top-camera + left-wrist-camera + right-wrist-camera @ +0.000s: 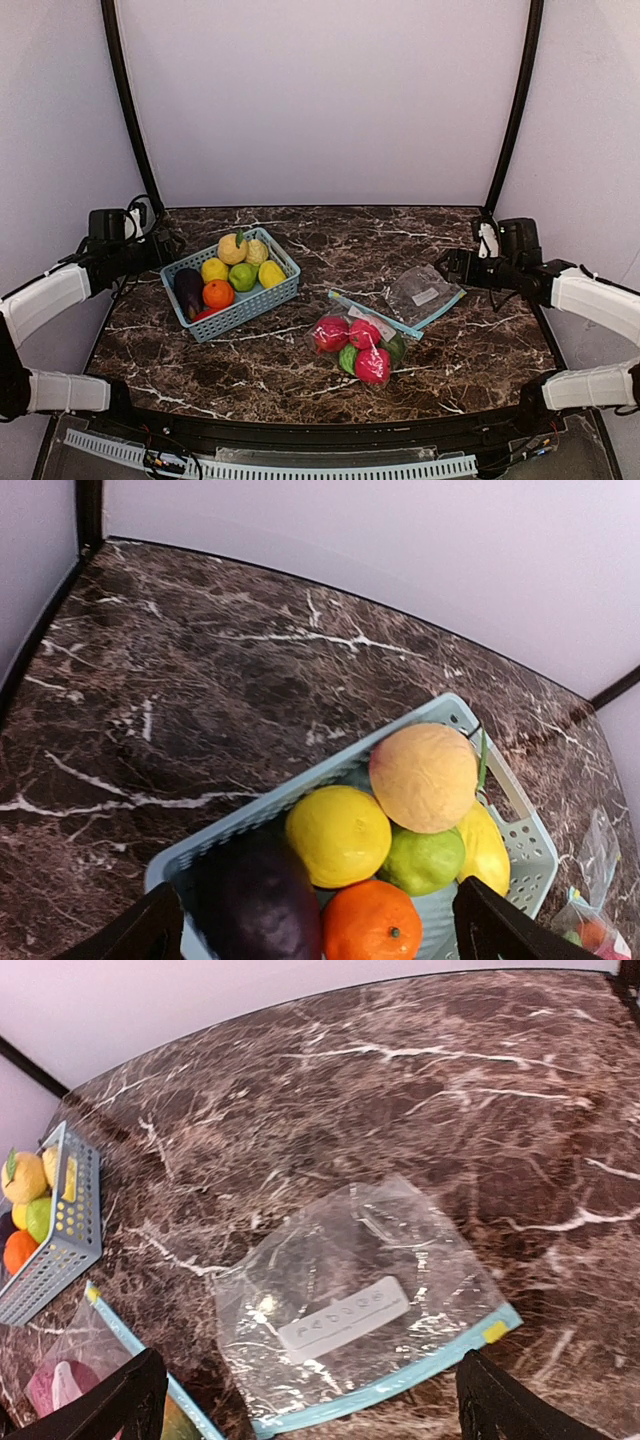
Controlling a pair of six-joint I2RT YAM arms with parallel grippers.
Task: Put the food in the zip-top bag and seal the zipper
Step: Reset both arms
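Right of the basket (pixel 242 311), the bag (pixel 372 320) lies full of food (pixel 331 334), so we judge filling done. Our left gripper (pixel 320 930) above the basket and right gripper (pixel 312 1400) farther right stand spread, empty.

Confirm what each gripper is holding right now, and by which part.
Nothing is held. The left gripper stands open by the basket, and the right gripper stands open by the empty bag; neither grips anything.

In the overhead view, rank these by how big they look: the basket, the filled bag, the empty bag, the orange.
1. basket
2. filled bag
3. empty bag, close to the filled one
4. orange
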